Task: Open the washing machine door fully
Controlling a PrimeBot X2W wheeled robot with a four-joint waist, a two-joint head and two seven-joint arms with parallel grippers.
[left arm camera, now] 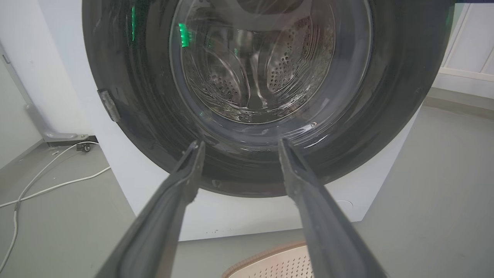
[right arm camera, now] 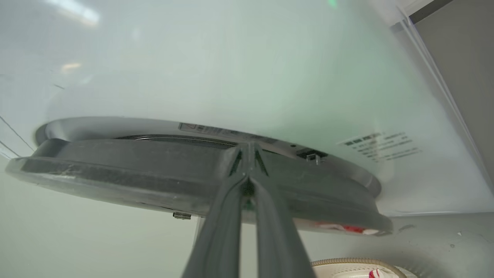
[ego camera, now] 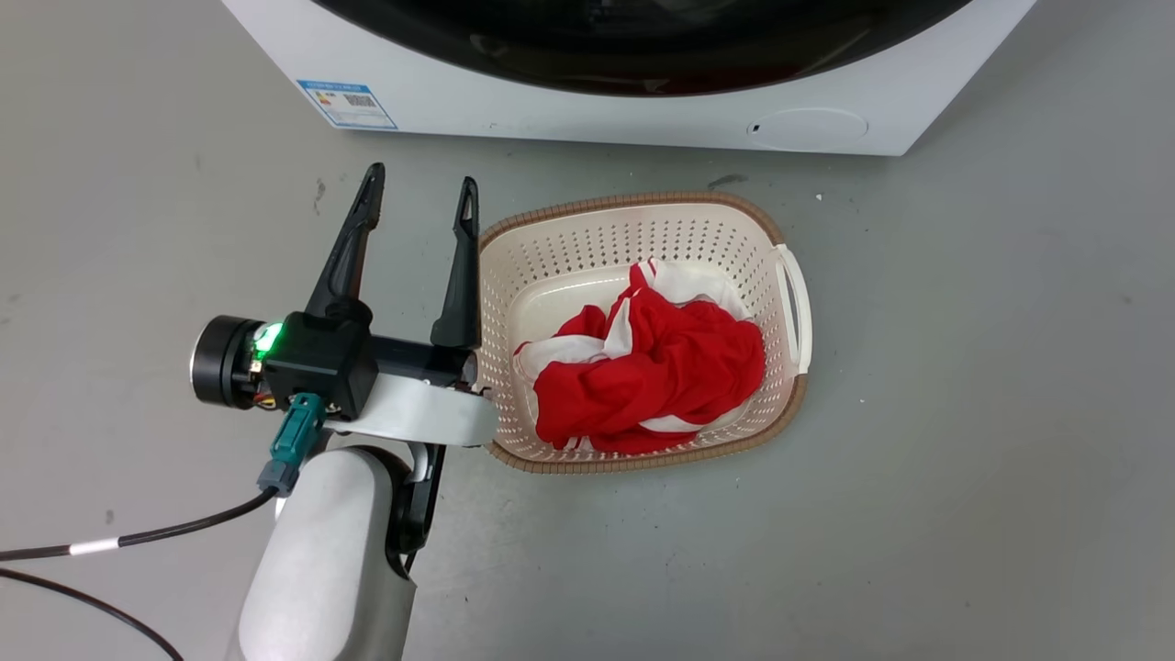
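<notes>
Left gripper (ego camera: 422, 177), one basket (ego camera: 643, 198), one door (ego camera: 643, 55)

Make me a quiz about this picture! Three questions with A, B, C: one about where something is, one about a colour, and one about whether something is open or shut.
1. Where is the basket compared with the washing machine?
A. on top of it
B. on the floor in front of it
C. behind it

2. What colours is the cloth in the basket?
A. red and white
B. blue and yellow
C. all green

3. The left end effector is
A. shut on the cloth
B. shut on the basket
C. open

Answers:
1 B: the head view shows it standing on the grey floor before the machine's white front.
2 A: red folds with white parts.
3 C: its two fingers stand apart with nothing between them.
</notes>
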